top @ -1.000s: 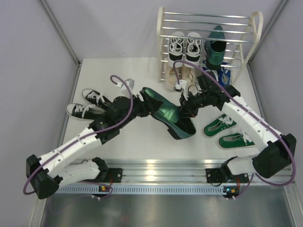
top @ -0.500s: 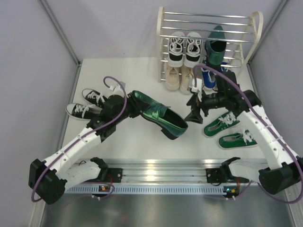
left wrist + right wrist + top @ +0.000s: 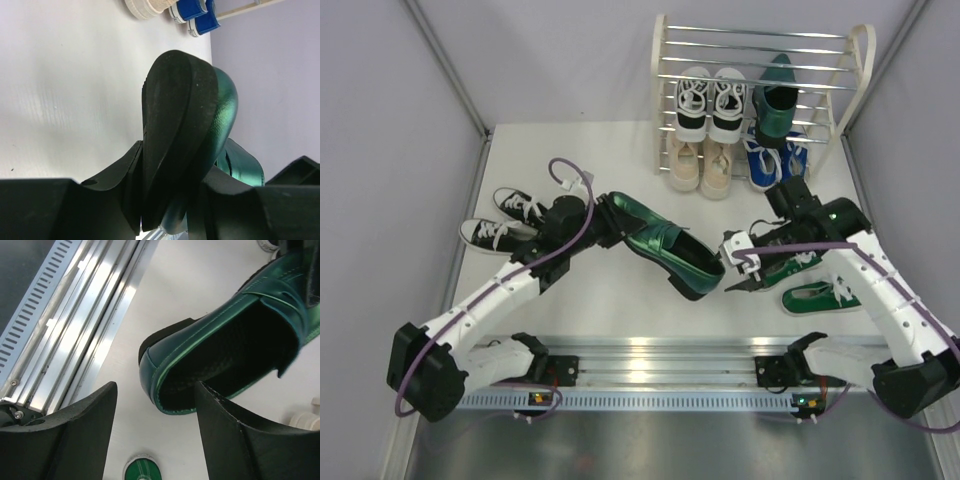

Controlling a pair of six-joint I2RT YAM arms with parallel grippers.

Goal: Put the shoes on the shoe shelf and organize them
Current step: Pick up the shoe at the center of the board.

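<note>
My left gripper (image 3: 605, 215) is shut on the toe end of a glossy dark green dress shoe (image 3: 670, 248), which sticks out to the right above the table. From the left wrist, its black sole (image 3: 175, 120) is clamped between my fingers (image 3: 115, 185). My right gripper (image 3: 735, 278) is open just right of the shoe's heel, with the heel (image 3: 150, 370) in front of its spread fingers (image 3: 80, 430). The shoe shelf (image 3: 665, 90) at the back holds black-and-white sneakers (image 3: 710, 95), the other green dress shoe (image 3: 777, 100), beige lace-ups (image 3: 700, 160) and blue sneakers (image 3: 775, 160).
A green sneaker pair (image 3: 800, 280) lies under and beside my right arm; one toe (image 3: 142, 467) shows below the right gripper. A black-and-white sneaker pair (image 3: 500, 220) lies at the left by my left arm. A metal rail (image 3: 660, 355) runs along the near edge.
My right gripper has opened and moved a little, and is now beside the dress shoe's heel. My left gripper still holds the toe, with the shoe shifted slightly.
</note>
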